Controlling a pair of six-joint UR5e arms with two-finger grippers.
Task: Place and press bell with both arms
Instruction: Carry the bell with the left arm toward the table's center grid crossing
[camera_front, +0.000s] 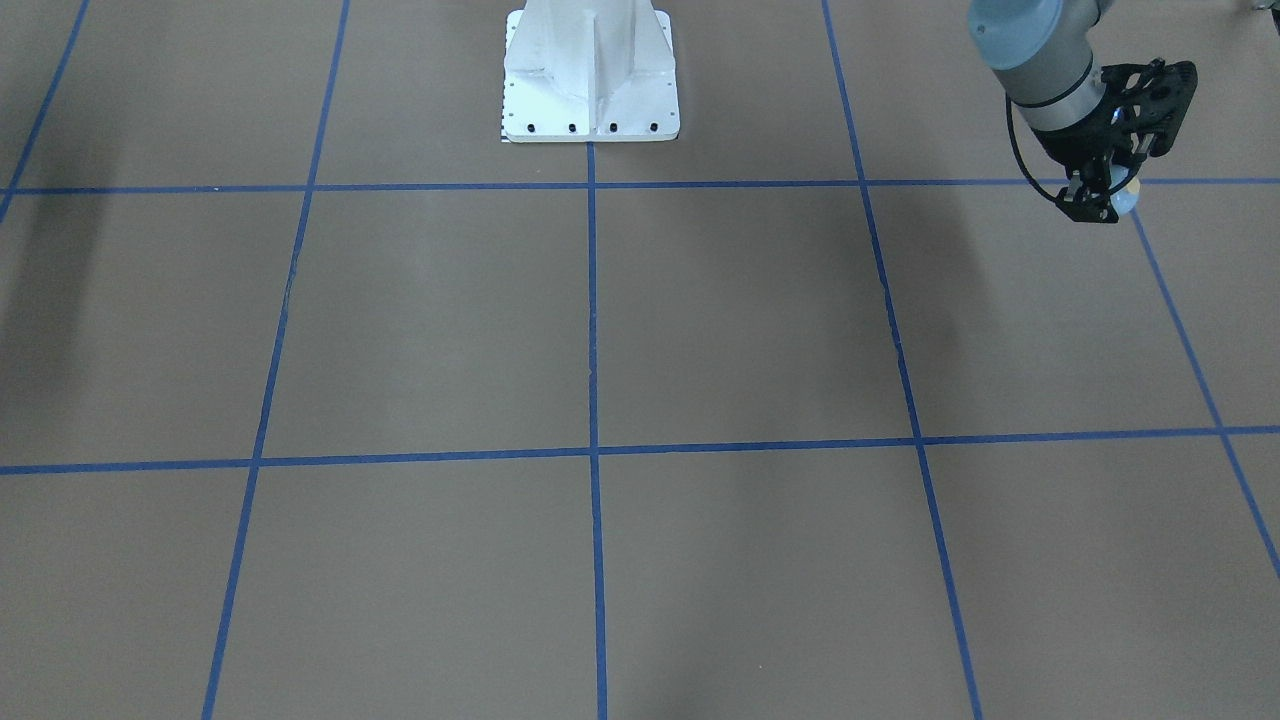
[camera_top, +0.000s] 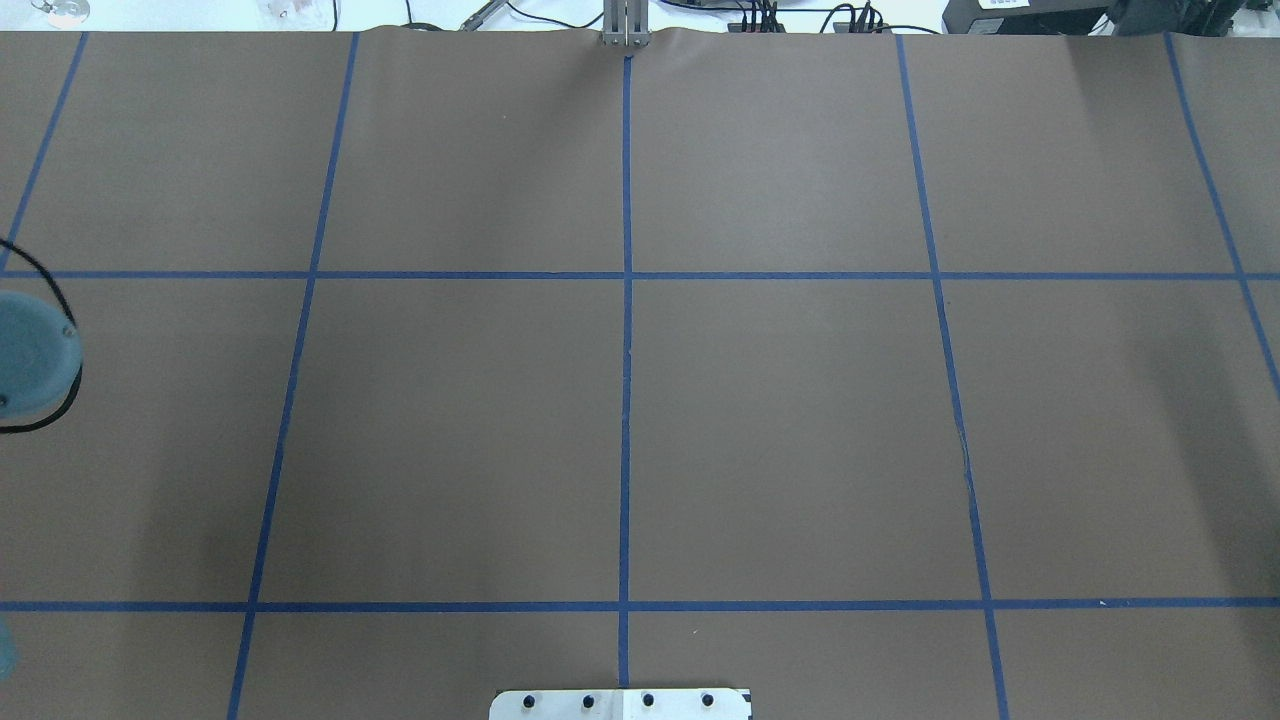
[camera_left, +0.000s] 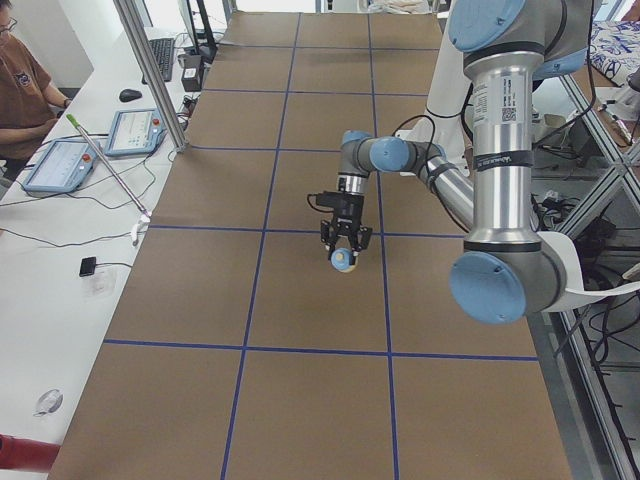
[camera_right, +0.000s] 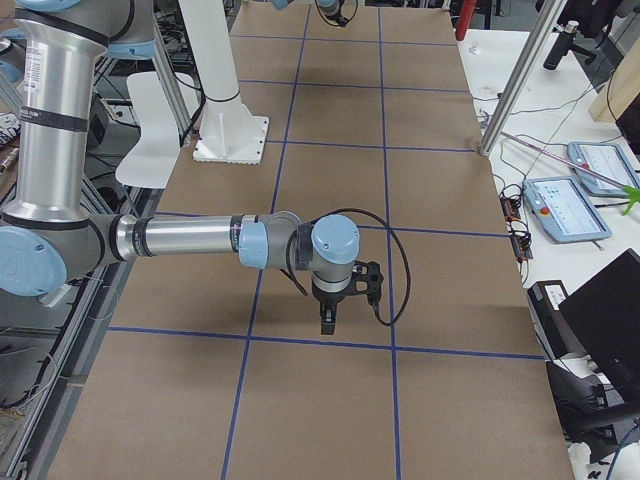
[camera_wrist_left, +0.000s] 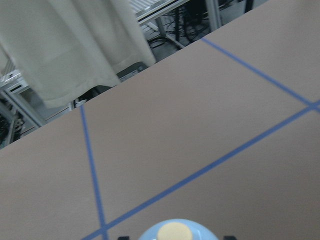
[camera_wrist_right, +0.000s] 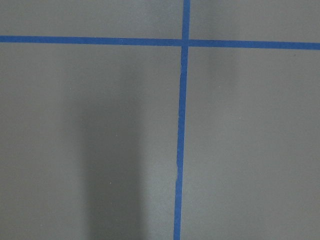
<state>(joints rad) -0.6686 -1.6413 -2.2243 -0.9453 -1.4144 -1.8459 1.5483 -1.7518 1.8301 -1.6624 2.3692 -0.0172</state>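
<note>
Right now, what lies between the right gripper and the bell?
Only bare brown table with blue tape lines, from the right gripper to the bell in the left gripper; the exterior right view shows it.

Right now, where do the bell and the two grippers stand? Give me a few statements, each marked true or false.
1. The left gripper holds the bell. True.
2. The bell stands free at the middle of the table. False: it sits between the left gripper's fingers, near the table's left end.
3. The bell's cream button faces the left wrist camera. True.
4. The right gripper also grips the bell. False: it hangs over the table's other end, far from the bell.
5. The right wrist view shows only table surface and blue tape lines. True.
</note>
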